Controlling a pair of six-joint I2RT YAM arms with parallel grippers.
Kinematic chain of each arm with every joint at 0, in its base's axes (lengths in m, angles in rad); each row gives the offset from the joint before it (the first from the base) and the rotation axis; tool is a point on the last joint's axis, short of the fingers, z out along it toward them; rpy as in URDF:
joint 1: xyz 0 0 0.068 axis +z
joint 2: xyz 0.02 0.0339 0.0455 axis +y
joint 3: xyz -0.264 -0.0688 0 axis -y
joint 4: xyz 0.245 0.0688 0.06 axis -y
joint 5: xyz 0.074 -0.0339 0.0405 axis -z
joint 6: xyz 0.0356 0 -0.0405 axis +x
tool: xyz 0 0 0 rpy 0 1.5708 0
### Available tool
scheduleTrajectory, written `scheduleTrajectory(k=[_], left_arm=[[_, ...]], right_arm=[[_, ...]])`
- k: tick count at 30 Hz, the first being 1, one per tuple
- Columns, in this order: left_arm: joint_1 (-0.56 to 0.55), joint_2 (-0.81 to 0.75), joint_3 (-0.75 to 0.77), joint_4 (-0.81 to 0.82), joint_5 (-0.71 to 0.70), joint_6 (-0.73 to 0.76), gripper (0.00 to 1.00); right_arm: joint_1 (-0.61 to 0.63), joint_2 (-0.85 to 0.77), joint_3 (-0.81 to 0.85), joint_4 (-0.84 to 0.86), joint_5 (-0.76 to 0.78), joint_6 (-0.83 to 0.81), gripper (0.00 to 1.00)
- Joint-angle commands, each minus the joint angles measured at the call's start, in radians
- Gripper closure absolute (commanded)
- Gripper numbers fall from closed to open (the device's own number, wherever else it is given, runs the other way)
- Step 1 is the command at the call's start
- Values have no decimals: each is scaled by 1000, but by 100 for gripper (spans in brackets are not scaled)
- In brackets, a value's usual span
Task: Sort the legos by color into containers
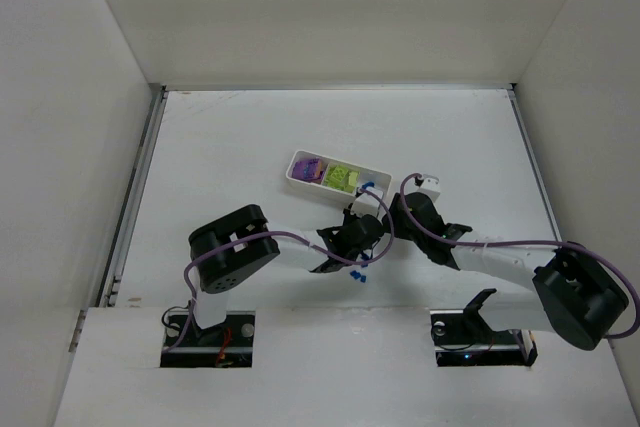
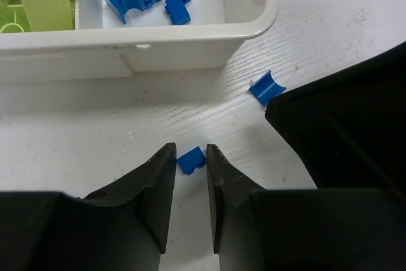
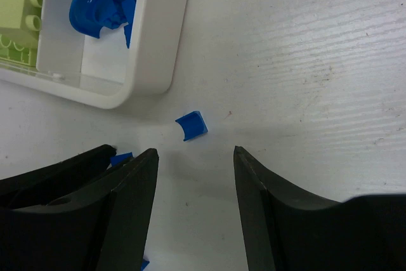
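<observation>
Tools near one tray (image 2: 190, 36): left tool (image 2: 191, 152) pinches one blue lego (image 2: 191, 160), right tool (image 3: 195, 154) gapes near a second blue lego (image 3: 191, 125).

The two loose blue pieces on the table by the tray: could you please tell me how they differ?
The blocky piece is squarish with flat faces; the curved piece is arched with a hollow side. The blocky piece sits between the left gripper's nearly closed fingers; the curved piece lies free ahead of the right gripper's open jaws. Both are blue, tiny, and on the table outside the tray.
</observation>
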Motion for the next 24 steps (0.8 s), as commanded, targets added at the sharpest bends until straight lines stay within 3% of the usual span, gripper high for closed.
scheduleTrajectory(k=[1,6,14,24], left_arm=[[7,20,20,-38,-11,6,80],[5,0,3,-38,-11,6,86],[-6,-138,-68,-40,-9,4,87],[36,-336,-137,-29,6,-19,87]], right_arm=[[0,-3,14,59,-1,3,43],[-7,-3,10,62,-7,-2,43],[0,72,60,36,-12,-20,39],[0,161,137,-12,-1,-58,52]])
